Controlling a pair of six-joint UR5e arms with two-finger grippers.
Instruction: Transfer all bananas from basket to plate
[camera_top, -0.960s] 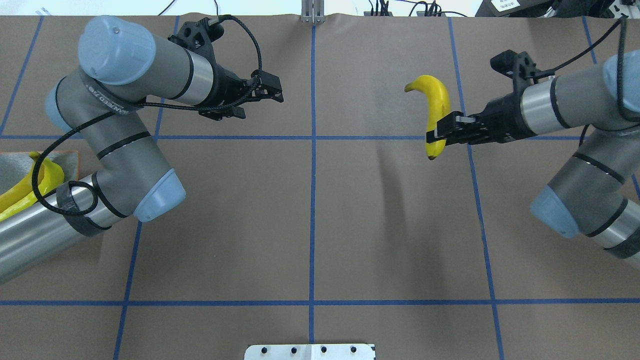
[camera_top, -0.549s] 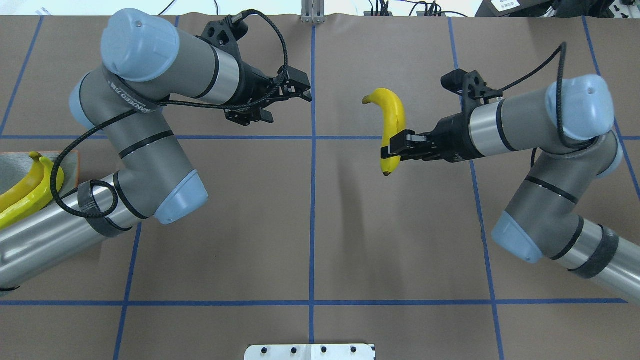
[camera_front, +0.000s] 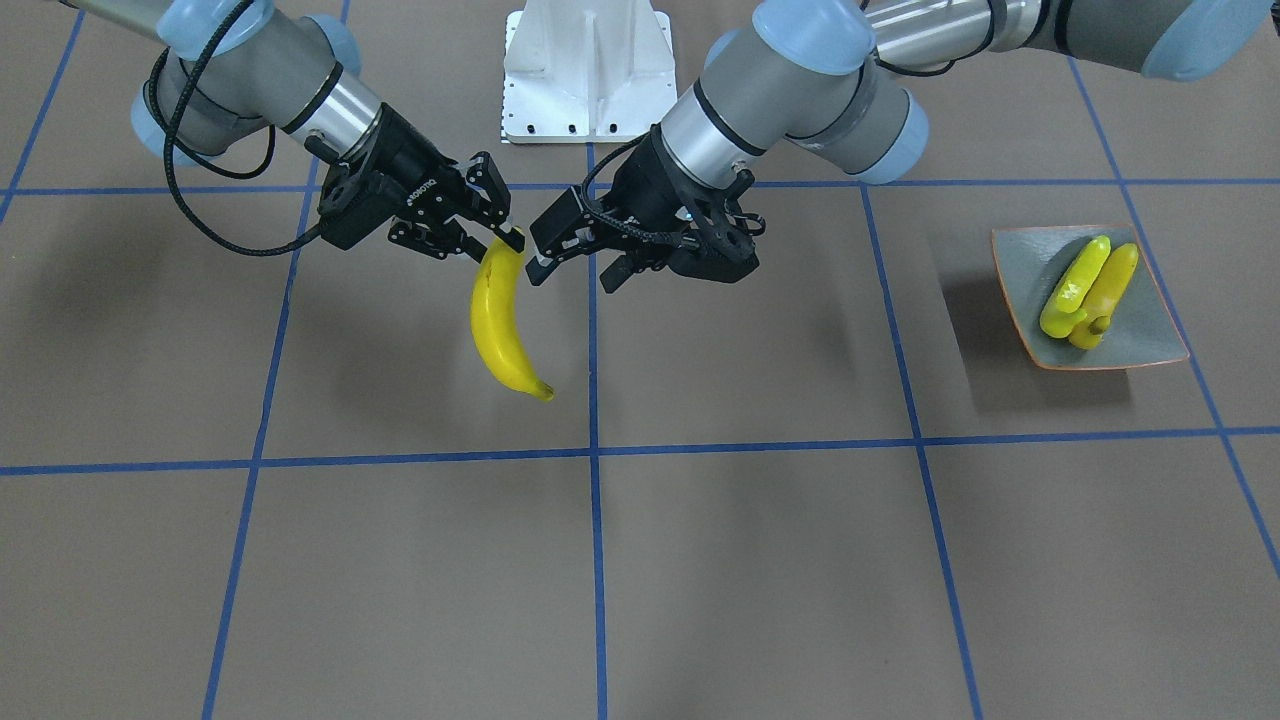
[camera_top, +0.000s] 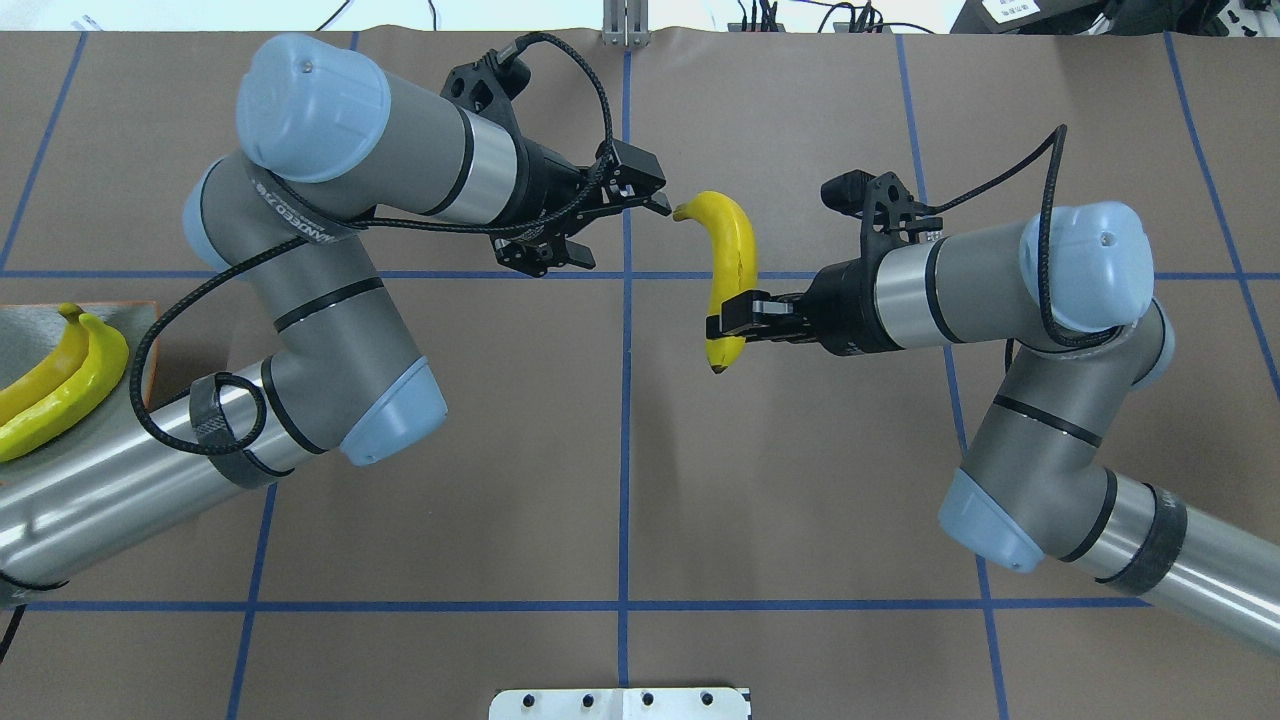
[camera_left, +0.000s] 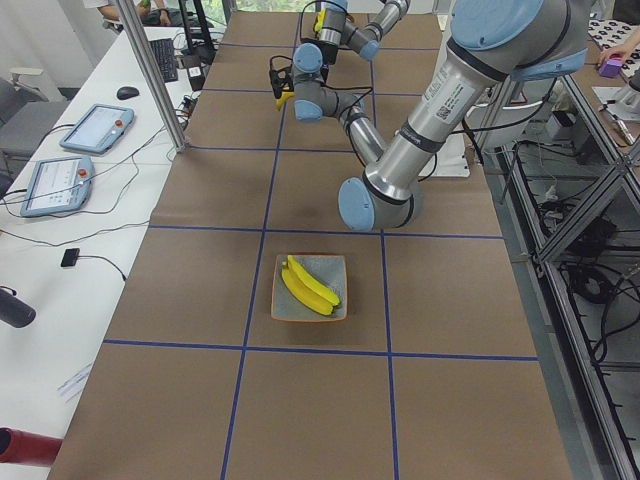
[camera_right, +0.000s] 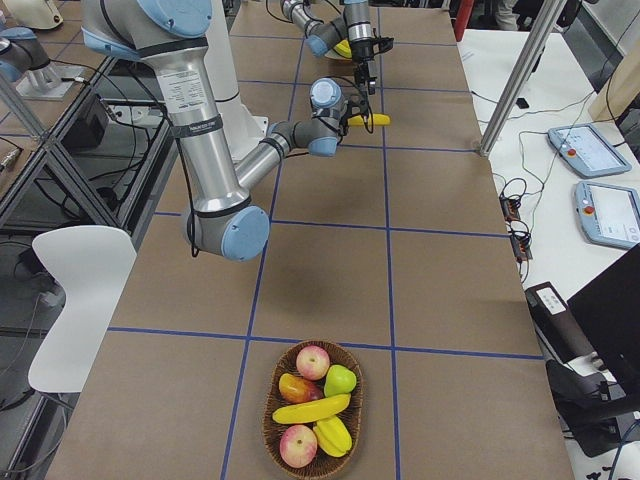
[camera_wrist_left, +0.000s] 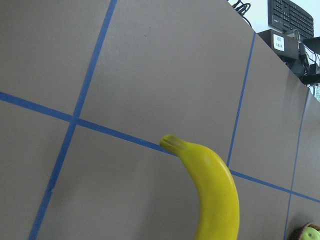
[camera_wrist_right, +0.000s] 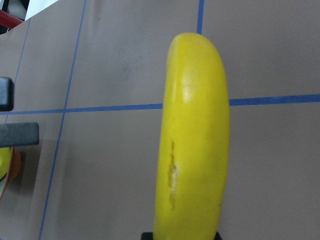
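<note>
Robotics lab, not a home. Long table (camera_left: 320, 400) covered in brown paper, gridded with blue tape (camera_top: 622, 450). Two industrial robot arms (camera_top: 400, 150) on a white bolted base (camera_front: 585, 70). Side desk (camera_left: 50, 310) holds touch-screen control pendants (camera_left: 97, 127), keyboard (camera_left: 163, 60), mouse (camera_left: 127, 92). Aluminium frame posts (camera_left: 150, 70).

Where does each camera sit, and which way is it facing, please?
Front-facing: across the table, looking down at the base; both arms, left arm on the view's right.
Overhead: behind the robot, looking forward; right gripper holding the banana, left gripper open by its tip.
Exterior left: table end nearest the plate; left arm near.
Exterior right: table end nearest the basket; right arm near.
Left wrist: faces the banana's free tip; no gripper shows.
Right wrist: along the gripped banana.
Shared: both wrist views show that banana.
</note>
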